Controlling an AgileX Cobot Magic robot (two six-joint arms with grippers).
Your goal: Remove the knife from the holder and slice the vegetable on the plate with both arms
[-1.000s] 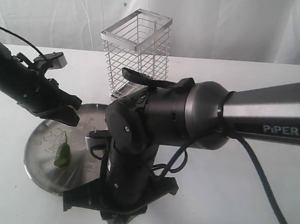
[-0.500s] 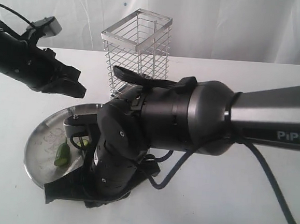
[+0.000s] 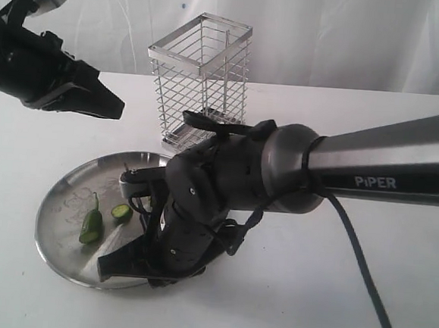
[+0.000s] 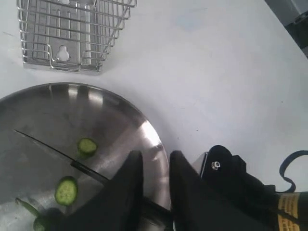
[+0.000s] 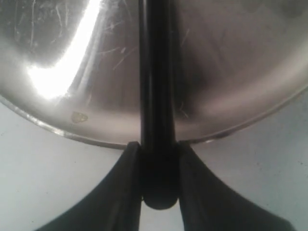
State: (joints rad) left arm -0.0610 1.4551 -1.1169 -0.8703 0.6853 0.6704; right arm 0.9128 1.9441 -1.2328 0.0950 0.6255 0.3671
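Note:
The steel plate [image 3: 59, 197] holds the dark green chili [image 3: 90, 227] and a cut round slice [image 3: 121, 212] next to it. In the left wrist view two slices [image 4: 87, 146] lie on the plate [image 4: 120, 115] beside the knife's thin black blade [image 4: 53, 153]. My right gripper [image 3: 118, 266] sits low at the plate's near rim, shut on the knife's black handle [image 5: 156, 96], which runs out over the plate [image 5: 231, 72]. High at the far left, well clear of the plate, my left gripper [image 3: 114, 110] hangs with a narrow gap between its fingers [image 4: 131, 190] and nothing in it.
The wire-grid holder [image 3: 199, 79] stands upright behind the plate, nothing showing inside it. My bulky right arm [image 3: 280, 172] crosses from the right and covers the plate's right side. White table [image 3: 346, 295] spreads right of the plate, with a white curtain behind.
My left gripper has risen off the plate and drawn back up to the left. My right arm has shifted over the plate's near rim, and a cut slice now shows beside the chili.

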